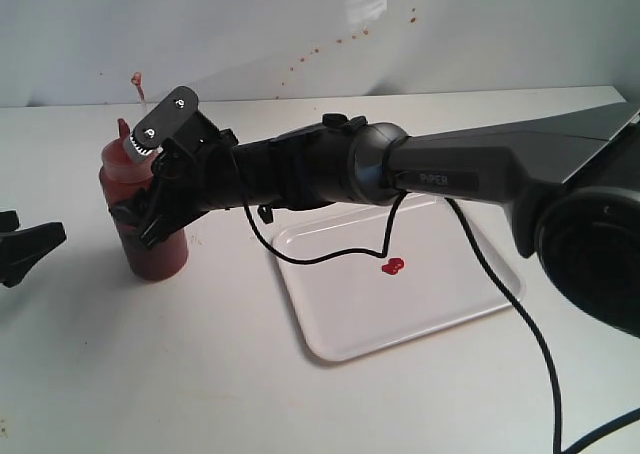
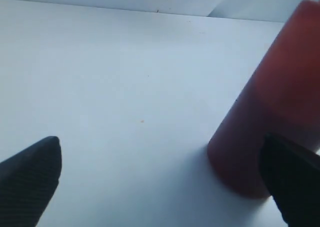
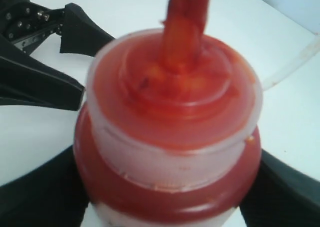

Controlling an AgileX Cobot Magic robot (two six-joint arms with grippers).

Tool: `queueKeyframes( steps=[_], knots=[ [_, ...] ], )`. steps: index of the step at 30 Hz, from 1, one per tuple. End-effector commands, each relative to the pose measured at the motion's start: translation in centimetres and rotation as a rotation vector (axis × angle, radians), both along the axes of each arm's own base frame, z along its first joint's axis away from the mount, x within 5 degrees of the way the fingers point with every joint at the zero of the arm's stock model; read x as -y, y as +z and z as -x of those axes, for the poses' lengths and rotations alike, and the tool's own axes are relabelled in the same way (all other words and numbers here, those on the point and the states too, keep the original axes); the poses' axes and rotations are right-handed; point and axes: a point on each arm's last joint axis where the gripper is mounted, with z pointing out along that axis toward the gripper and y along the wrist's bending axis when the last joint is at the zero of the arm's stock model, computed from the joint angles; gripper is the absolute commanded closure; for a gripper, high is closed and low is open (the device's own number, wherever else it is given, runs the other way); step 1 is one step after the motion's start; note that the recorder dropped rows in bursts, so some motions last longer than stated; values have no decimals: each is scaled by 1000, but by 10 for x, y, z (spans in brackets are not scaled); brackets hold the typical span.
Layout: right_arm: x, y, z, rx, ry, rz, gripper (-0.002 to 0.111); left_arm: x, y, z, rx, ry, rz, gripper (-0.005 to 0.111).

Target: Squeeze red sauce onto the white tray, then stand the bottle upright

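- The bottle stands upright on the desk, well to the left of the white tray.
- The right end effector reaches across from the right and holds the bottle, with one dark finger pressed against each side of its body around mid-height.
- The red nozzle points up, smeared with sauce.
- The left end effector hangs low over the desk with its fingers spread wide. It grips nothing, and the bottle's base is just beside one finger.
- The red sauce lies as a small glossy double drop near the middle of the tray.
- A black cable trails over the tray's right part.
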Motion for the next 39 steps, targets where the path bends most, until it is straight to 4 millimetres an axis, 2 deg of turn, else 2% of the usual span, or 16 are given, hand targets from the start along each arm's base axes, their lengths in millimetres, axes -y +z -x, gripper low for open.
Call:
queueKeyframes(
  steps=[1,3,4,8,9,12,19,22,25,27,29,31,32,33,36,39],
  knots=[
    [2,7,-2,20,1,-5,99,-1,5,1,1,-10,5,2],
    [1,7,-1,11,4,-12,83,-1,5,1,1,-10,5,2],
    [1,7,-1,9,3,-12,70,-1,5,1,1,-10,5,2],
    [1,8,-1,-10,-9,-24,8,-1,5,1,0,-10,7,2],
    [1,8,-1,-5,-6,-21,3,-1,5,1,1,-8,7,2],
    [2,19,0,7,-6,-34,3,-1,5,1,1,-8,7,2],
    [6,68,5,67,-10,-104,3,-1,5,1,1,-8,7,2],
    [12,95,8,38,-36,-155,3,-1,5,1,1,-8,7,2],
    [20,126,17,74,-23,-156,8,-1,5,1,1,-8,7,2],
    [26,144,23,109,-10,-124,20,-1,5,1,1,-8,7,2],
    [34,155,30,138,7,-49,43,-1,5,1,2,-10,5,2],
    [43,161,35,130,34,37,71,-1,10,1,14,-12,-4,2],
    [49,164,41,123,83,96,91,-1,14,1,26,-13,-12,2],
    [54,166,44,100,114,130,104,-1,18,1,36,-19,-22,2],
    [70,173,55,21,184,167,108,1,31,2,69,-52,-58,2],
    [89,178,55,4,107,134,108,4,44,2,104,-71,-86,2]
  ],
)
